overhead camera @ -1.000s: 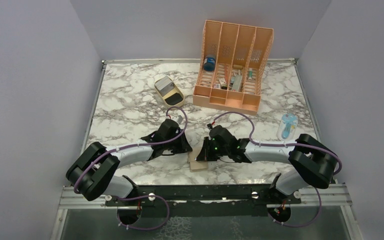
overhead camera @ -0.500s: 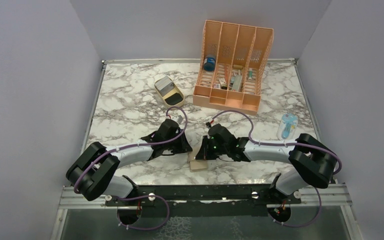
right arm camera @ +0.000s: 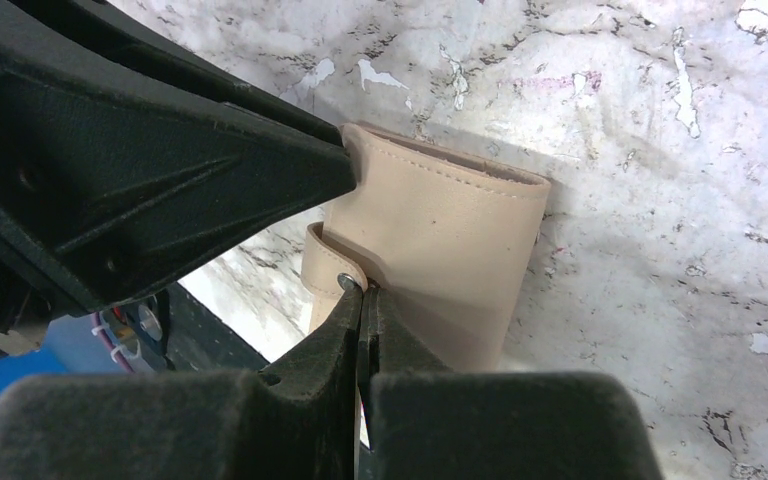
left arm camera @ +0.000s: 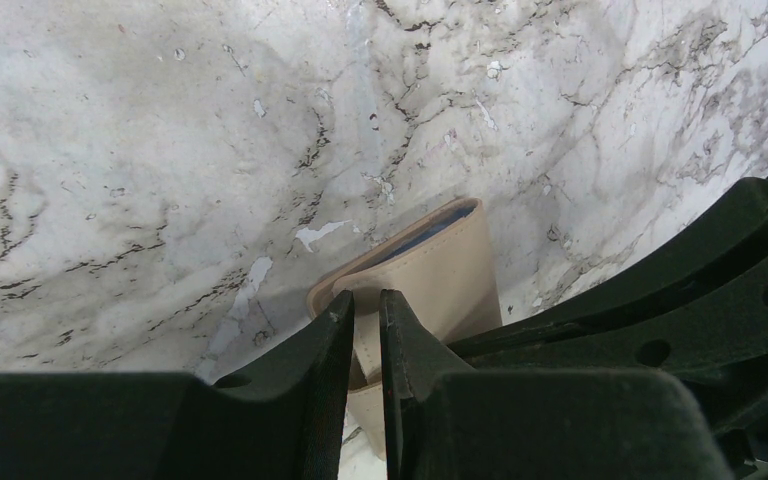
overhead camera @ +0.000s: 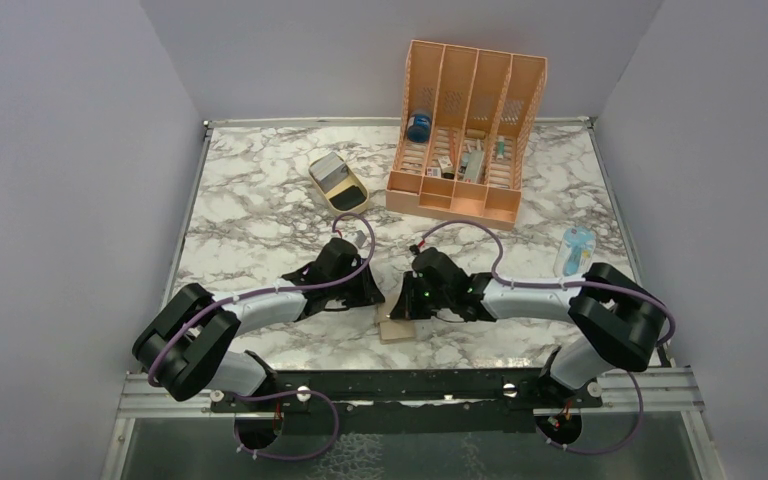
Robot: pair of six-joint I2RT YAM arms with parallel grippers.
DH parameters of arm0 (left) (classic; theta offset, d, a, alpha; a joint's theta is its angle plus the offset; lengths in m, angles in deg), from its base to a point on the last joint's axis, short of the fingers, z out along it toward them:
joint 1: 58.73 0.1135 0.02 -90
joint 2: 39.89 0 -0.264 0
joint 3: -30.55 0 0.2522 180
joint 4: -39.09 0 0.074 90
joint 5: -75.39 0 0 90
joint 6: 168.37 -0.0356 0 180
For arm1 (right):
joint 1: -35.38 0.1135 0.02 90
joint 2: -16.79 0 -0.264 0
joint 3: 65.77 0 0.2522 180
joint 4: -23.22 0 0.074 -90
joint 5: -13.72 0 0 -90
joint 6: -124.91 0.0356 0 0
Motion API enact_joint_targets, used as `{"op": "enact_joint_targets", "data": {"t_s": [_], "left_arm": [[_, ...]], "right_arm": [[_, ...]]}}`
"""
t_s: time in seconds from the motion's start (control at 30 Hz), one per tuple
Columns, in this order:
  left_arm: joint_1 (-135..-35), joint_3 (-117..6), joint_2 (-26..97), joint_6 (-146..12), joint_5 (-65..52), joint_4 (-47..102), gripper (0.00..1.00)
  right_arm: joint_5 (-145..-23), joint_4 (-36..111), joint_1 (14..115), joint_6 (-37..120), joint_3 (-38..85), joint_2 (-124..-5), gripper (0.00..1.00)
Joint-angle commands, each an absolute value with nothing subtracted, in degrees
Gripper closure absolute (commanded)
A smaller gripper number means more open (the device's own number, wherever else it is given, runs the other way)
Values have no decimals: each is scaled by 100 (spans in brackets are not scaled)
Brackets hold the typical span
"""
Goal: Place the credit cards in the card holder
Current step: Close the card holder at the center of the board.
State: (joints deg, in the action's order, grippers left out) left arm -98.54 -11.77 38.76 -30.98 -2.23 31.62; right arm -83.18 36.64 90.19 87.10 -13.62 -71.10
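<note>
- The marble table (overhead camera: 260, 200) carried everything, with grey walls on three sides.
- The orange organizer (overhead camera: 465, 135) stood at the far edge, right of centre, small items in its slots and a blue jar (overhead camera: 419, 127) in the leftmost one.
- The left arm (overhead camera: 260, 305) and right arm (overhead camera: 530, 298) both reached inward along the near side, and their wrists met close together near the table's middle.
- A tan oval tray (overhead camera: 316, 182) lay left of the organizer, well apart from the arms.
- The cards (overhead camera: 329, 169) sat in that tray: one grey face, and a dark one beside it at the tray's near end.
- A light-blue object (overhead camera: 574, 252) rested near the right edge, just beyond the right arm.
- The wallet (right arm camera: 450, 250) was near the front edge, between the two wrists, mostly hidden from above. It was folded, its tan outer face up and a blue lining showing at one edge.
- The left gripper (left arm camera: 365, 298) was at the wallet's edge, with its fingers slightly apart and not yet closed on it.
- The right gripper (right arm camera: 362, 290) had its jaws together, tips at the snap tab (right arm camera: 325, 255); whether the tab was pinched could not be told.
</note>
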Motion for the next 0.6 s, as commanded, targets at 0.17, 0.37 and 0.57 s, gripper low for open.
{"op": "enact_joint_targets", "data": {"t_s": [0.17,0.37,0.57], "left_arm": [[-9846,-1178,3775,-3214,-310,2961,81],[-9854,-1238,3335,-3165,-257,2878,77],[-9854,-982,3454,-2956,391,3949,77]], "right_arm": [[-8032,4076,9031,8665,-1192,-7358,99],[-8327,3662,9031,8654,-1335,-7064,99],[-8619,3667,9029,8587,-1083,-7055,99]]}}
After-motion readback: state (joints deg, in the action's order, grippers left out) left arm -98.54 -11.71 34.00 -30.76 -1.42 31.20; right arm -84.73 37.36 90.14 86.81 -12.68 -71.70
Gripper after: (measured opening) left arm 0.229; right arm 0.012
